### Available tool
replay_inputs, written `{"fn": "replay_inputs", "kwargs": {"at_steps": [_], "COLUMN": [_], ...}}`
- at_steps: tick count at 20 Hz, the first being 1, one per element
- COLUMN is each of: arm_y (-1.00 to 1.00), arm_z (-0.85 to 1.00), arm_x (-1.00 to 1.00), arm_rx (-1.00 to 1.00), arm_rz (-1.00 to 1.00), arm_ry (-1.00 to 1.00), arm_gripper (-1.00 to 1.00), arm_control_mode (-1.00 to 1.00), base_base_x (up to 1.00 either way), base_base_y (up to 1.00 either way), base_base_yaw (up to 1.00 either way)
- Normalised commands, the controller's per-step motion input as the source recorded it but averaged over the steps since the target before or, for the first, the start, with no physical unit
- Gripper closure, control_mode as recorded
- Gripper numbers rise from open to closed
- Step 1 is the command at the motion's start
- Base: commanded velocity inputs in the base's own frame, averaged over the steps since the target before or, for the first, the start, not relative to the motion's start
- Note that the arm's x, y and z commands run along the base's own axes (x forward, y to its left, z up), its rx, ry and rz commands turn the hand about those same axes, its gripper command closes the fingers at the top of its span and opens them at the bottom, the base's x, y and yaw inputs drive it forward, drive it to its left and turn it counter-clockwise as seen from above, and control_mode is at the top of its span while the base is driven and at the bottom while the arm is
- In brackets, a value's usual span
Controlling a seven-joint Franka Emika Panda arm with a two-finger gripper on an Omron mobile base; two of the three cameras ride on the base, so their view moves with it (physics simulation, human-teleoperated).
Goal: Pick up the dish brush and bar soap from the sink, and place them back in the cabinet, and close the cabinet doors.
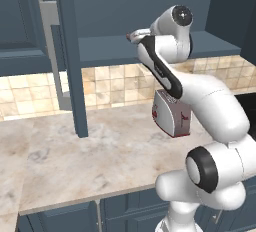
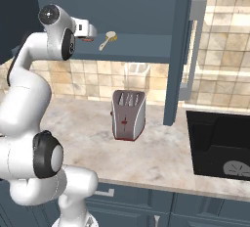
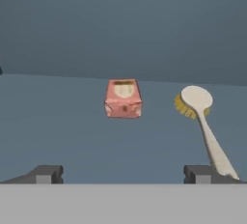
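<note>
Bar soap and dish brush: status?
Hand open, empty, at the shelf. Bar soap and dish brush both on cabinet shelf, apart. Cabinet doors open. Nothing in the way.

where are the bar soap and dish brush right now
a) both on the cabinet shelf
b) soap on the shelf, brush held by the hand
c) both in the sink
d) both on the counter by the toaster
a: in the hand view the bar soap and dish brush both lie on the cabinet shelf, apart from each other, beyond the open, empty hand.
</note>
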Motion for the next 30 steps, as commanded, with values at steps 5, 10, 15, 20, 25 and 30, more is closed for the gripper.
{"fn": "replay_inputs", "kwargs": {"at_steps": [5, 10, 15, 20, 25, 30], "arm_y": [-0.07, -0.01, 0.0, 0.0, -0.01, 0.0], "arm_z": [0.13, 0.0, 0.0, 0.0, 0.0, 0.0], "arm_x": [-0.69, -0.88, -0.91, -0.96, -0.94, -0.76], "arm_rx": [0.0, 0.0, -0.04, -0.06, -0.06, -0.09], "arm_rz": [0.0, 0.0, 0.01, 0.06, 0.06, 0.03], "arm_ry": [-0.02, -0.05, -0.02, -0.01, -0.02, -0.04], "arm_gripper": [-1.0, -1.0, -1.0, -1.0, -1.0, -1.0], "arm_control_mode": [-1.0, -1.0, -1.0, -1.0, -1.0, -1.0], "base_base_x": [0.0, 0.0, 0.0, 0.0, 0.0, 0.0], "base_base_y": [0.0, 0.0, 0.0, 0.0, 0.0, 0.0], "base_base_yaw": [0.0, 0.0, 0.0, 0.0, 0.0, 0.0]}}
